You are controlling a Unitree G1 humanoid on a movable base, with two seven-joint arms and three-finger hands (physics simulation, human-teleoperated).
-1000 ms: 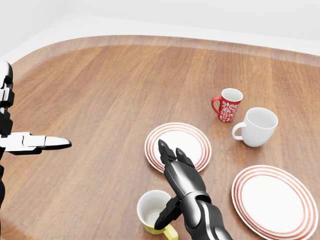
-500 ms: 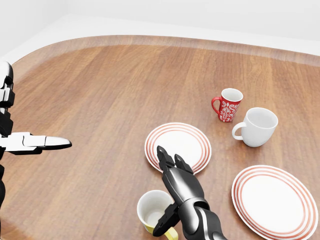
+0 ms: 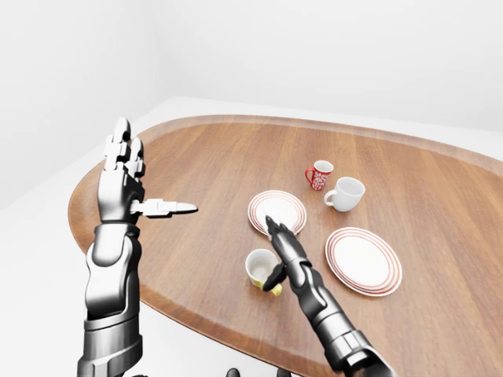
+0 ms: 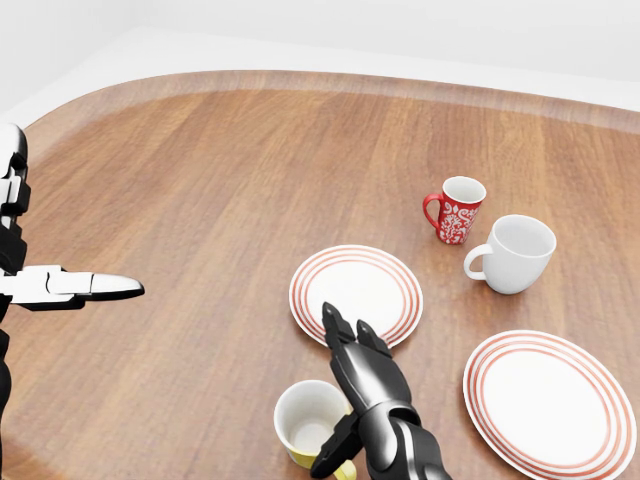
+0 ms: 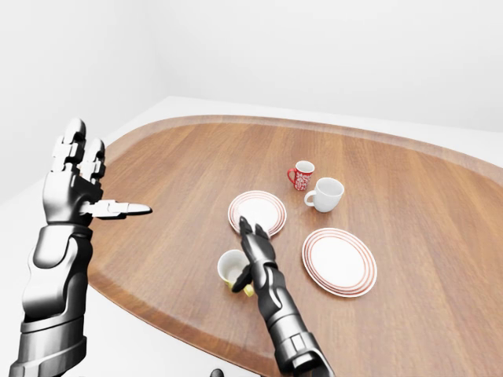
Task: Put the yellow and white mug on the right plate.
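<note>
The yellow and white mug (image 4: 306, 421) stands upright near the bottom edge of the head view, yellow handle toward the bottom. My right hand (image 4: 338, 392) is open and lies just to the mug's right. Its fingers (image 4: 345, 335) point up the view toward the left plate, and its thumb hangs by the mug's rim and handle without closing round it. The right plate (image 4: 548, 400), white with red rings, lies bare at the lower right. My left hand (image 3: 126, 169) is held up, open, at the far left, away from everything.
A second red-ringed plate (image 4: 357, 292) lies just above the right hand. A red patterned mug (image 4: 458, 210) and a plain white mug (image 4: 515, 253) stand above the right plate. The rounded wooden table's edge (image 3: 189, 314) runs close below the yellow mug.
My right hand has drawn back a little toward the bottom of the head view, its fingers still over the left plate's rim. The mug, plates and left hand have not moved.
</note>
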